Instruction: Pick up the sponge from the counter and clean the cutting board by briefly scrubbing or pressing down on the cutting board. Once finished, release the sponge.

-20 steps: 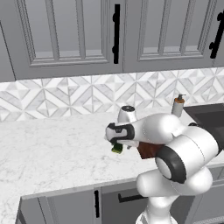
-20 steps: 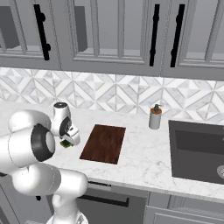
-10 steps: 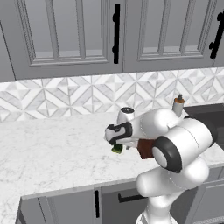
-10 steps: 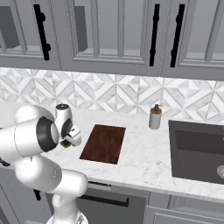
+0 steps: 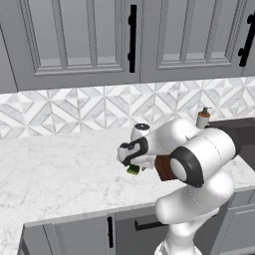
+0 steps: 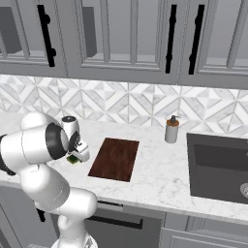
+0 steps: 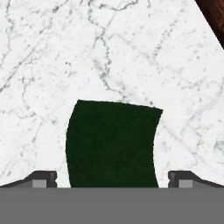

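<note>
The sponge lies dark green on the white marble counter, centred between my open gripper and its two dark fingertips. The jaws stand wide on either side of it, not touching it. From the base, the gripper points down just over the sponge, which peeks out green and yellow below the hand. The reddish-brown cutting board lies flat just right of the sponge; my arm hides most of the cutting board in the left base view. A corner of the cutting board shows at the hand view's top right.
A soap dispenser stands at the back, between the board and the dark sink. The tiled backsplash and grey wall cabinets rise behind the counter. The counter's front edge runs close below the sponge.
The hand has shifted slightly left and down over the sponge, and the elbow has swung nearer. The jaws stay open; sponge and board have not moved.
</note>
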